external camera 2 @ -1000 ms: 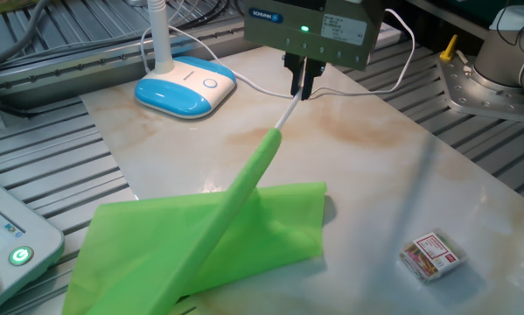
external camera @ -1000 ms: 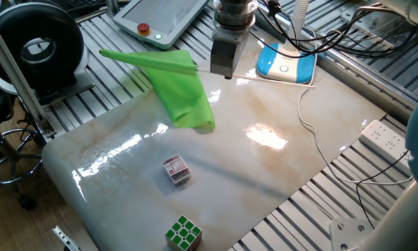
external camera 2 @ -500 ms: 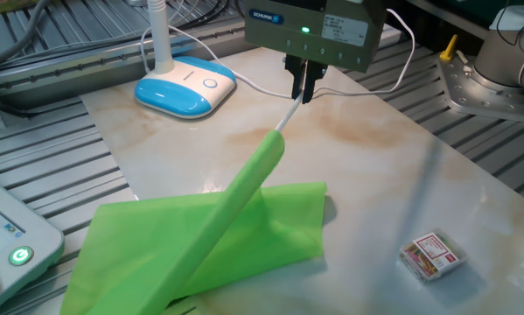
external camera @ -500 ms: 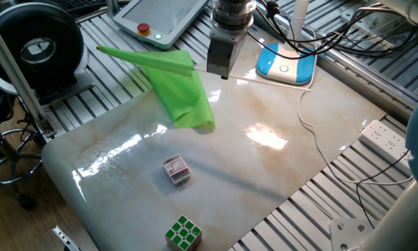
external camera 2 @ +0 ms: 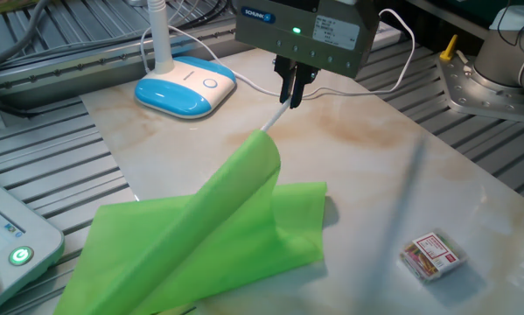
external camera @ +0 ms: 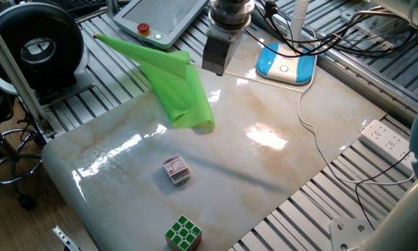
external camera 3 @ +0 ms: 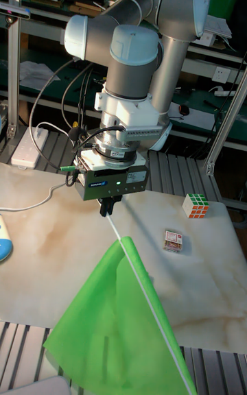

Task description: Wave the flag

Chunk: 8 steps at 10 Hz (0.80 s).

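The flag (external camera: 175, 82) is a lime-green cloth on a thin white stick. My gripper (external camera 2: 292, 94) is shut on the stick's bare end, well above the marble table. From the fingers the stick slopes down and away, and the cloth (external camera 2: 200, 245) hangs from it, its lower part draped on the table. In the tall fixed view the gripper (external camera 3: 107, 211) holds the stick's top and the flag (external camera 3: 116, 316) spreads below it toward the camera.
A blue-and-white device (external camera: 285, 64) with a cable lies beyond the gripper. A small reddish box (external camera: 176, 169) and a green-white puzzle cube rest on the table. A teach pendant (external camera: 156, 17) sits at the far edge, a power strip (external camera: 384, 137) at the right.
The gripper has shifted a little toward the pendant side. The stick's far end rose, pulling the upper cloth higher off the table.
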{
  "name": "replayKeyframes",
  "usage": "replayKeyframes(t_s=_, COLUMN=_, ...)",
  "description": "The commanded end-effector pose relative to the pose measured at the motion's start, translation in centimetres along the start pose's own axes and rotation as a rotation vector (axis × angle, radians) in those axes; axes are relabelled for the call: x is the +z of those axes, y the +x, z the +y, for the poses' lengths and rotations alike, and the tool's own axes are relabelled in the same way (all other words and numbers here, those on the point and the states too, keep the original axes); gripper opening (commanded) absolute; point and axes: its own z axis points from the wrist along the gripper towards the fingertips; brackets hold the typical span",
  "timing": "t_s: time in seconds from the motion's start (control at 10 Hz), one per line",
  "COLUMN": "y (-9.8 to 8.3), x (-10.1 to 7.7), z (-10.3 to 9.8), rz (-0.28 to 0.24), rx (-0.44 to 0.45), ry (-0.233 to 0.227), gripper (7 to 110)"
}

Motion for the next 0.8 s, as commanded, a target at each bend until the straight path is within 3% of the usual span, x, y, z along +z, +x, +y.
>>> replayKeyframes(t_s=0.0, y=-0.73, x=-0.13, z=-0.13, rz=-0.03, rx=0.016, ry=0.002, gripper=7)
replayKeyframes(t_s=0.7, y=0.05, x=-0.13, z=-0.72, rz=0.001, rx=0.008, ry=0.026, gripper=7)
